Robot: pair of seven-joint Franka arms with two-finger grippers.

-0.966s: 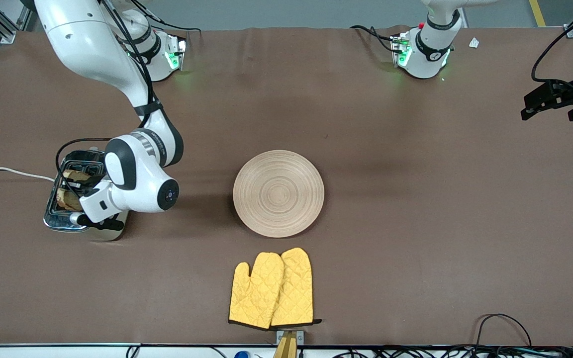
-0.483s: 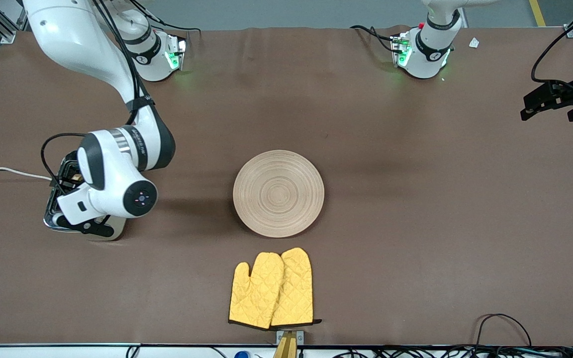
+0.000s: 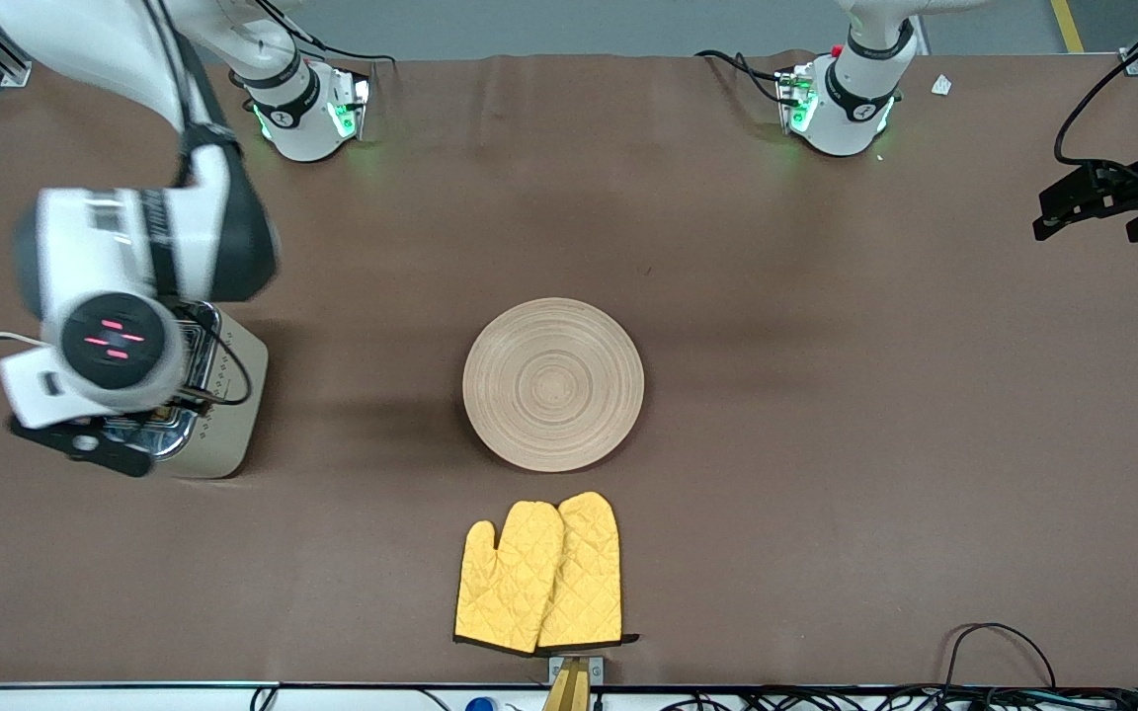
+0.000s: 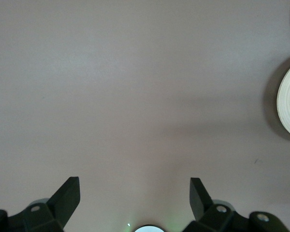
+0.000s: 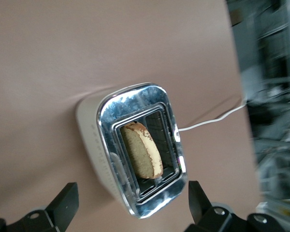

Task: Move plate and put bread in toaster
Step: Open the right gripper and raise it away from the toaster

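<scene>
Bread [image 5: 141, 150] in toaster [image 5: 135, 150]; right claw [image 5: 130, 203] above, open.

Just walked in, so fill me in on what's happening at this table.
The bread already sits in a slot of the toaster, at the right arm's end of the table. The right gripper is open, holds nothing and hangs above the toaster. The plate lies bare mid-table, with yellow oven mitts nearer the front camera. The left gripper waits open over bare tabletop at its own end.
</scene>
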